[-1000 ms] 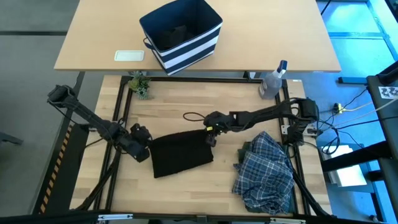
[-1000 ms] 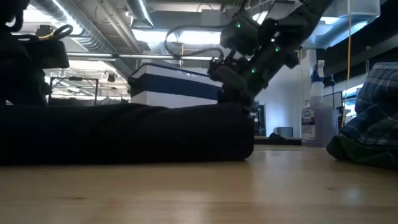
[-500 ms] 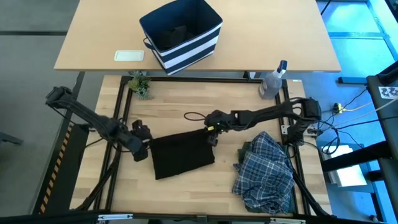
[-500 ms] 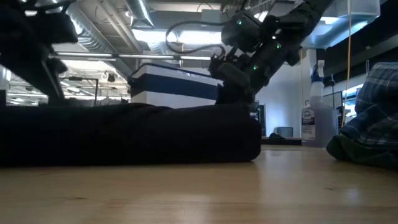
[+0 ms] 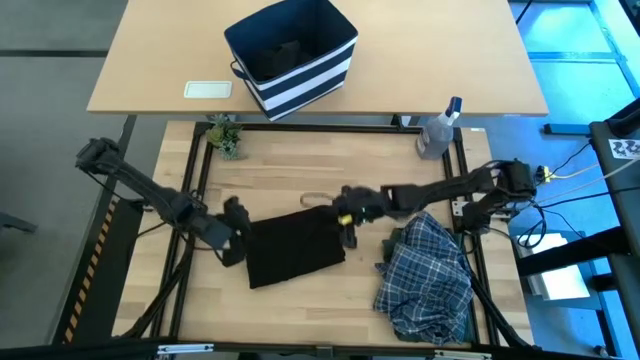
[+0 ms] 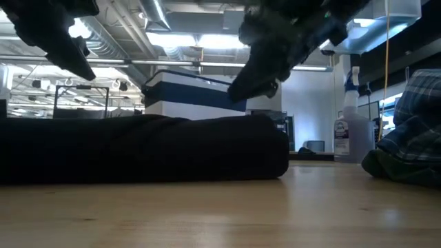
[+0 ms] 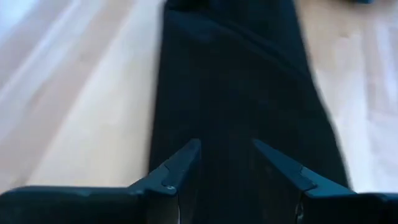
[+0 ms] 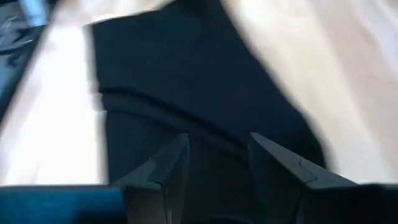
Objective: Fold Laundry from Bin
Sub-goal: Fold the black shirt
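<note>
— What sort of place is this?

— A robotics lab, or a workshop fitted out as one. Two dark arms are bolted to a black metal frame [image 5: 200,160] around a wooden bench [image 5: 300,165], with cables [image 5: 560,170] trailing off its right edge.

— And beyond the bench?

— Bare ceiling ducts [image 6: 103,38] and pipes, strip lights [image 6: 196,40], an open hall. A spray bottle [image 5: 440,130] stands at the bench's far right corner, a small potted plant [image 5: 226,136] at its far left corner.
</note>
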You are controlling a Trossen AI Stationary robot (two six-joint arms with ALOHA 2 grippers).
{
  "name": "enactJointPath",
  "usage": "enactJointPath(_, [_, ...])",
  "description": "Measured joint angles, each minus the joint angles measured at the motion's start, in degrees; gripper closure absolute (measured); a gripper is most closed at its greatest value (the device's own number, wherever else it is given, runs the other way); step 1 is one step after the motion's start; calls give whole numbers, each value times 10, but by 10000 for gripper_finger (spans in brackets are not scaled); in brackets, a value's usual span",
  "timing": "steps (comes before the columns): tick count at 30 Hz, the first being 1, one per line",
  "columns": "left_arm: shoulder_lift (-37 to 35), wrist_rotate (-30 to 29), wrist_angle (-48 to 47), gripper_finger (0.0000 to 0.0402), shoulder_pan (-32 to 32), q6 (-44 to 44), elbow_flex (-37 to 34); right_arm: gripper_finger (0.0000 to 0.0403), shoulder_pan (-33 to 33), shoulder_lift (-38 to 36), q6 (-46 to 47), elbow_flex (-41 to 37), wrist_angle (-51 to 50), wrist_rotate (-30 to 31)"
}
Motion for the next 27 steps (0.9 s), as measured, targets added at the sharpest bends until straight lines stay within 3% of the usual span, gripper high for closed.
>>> enactJointPath(6, [125,-5,148,279,-41,8,-13,257,89,8,-19,0,28,44])
enactJointPath(13, [266,-4,236,297,-71,-25,-14,389,124,52,10,1,51,85])
enactJointPath(19, [328,29,223,325,-92,-83,-14,382,123,87,50,1,8,98])
enactJointPath(27, [325,45,197,342,-104,-99,-13,395,123,89,101,0,-96,116])
